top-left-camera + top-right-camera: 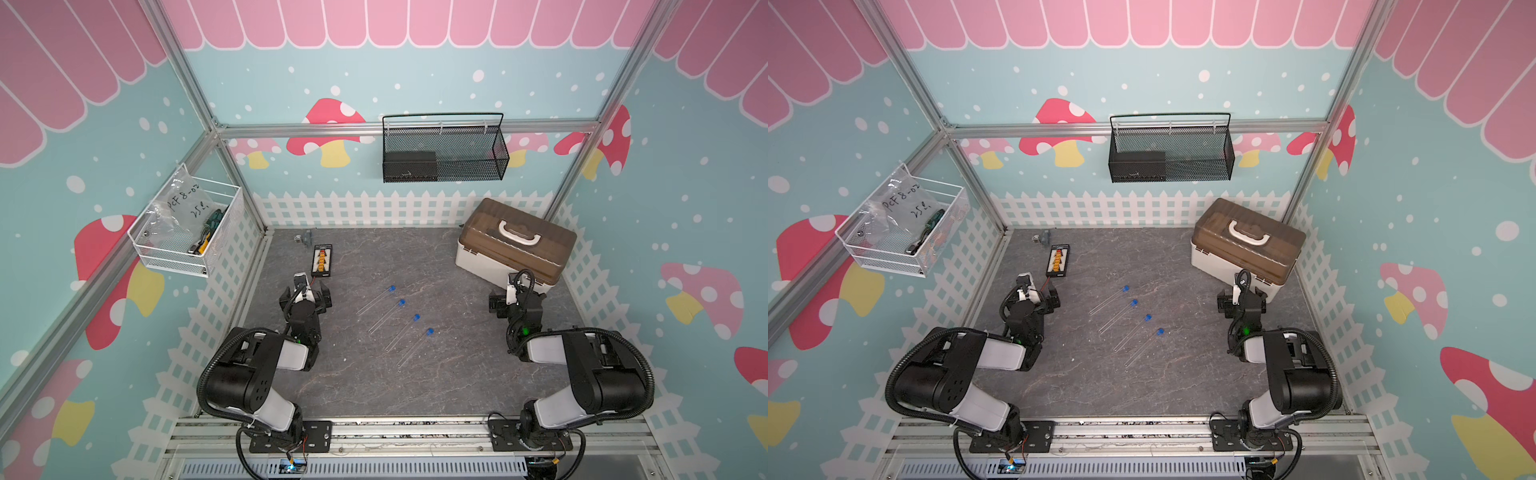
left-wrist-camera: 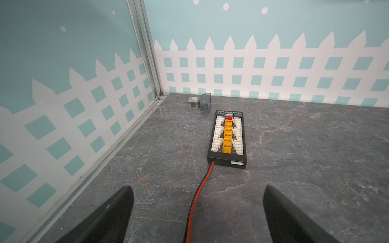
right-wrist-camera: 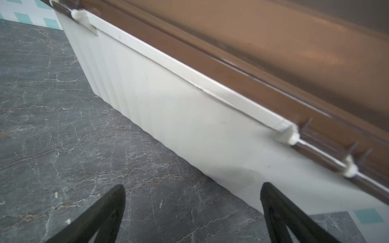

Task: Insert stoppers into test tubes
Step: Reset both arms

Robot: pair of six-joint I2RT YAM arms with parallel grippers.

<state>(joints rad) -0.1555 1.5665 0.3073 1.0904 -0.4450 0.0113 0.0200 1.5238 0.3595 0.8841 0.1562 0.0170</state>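
Grey tabletop [image 1: 436, 374], four blue-tipped test tubes [image 1: 385, 317]

Four clear test tubes [image 1: 373, 302] lying parallel; blue stoppers [image 1: 391, 288] at far ends.

Mushroom-print walls [image 1: 415, 83], grey marbled tabletop [image 1: 374, 386]

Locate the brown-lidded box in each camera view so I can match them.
Top view: brown-lidded box at the table's far right corner.
Top view: brown-lidded box at the same far right corner.
Left wrist: not in it.
Right wrist: its white wall and brown lid fill the upper right of the picture.
Shared landmark: grey marbled tabletop.
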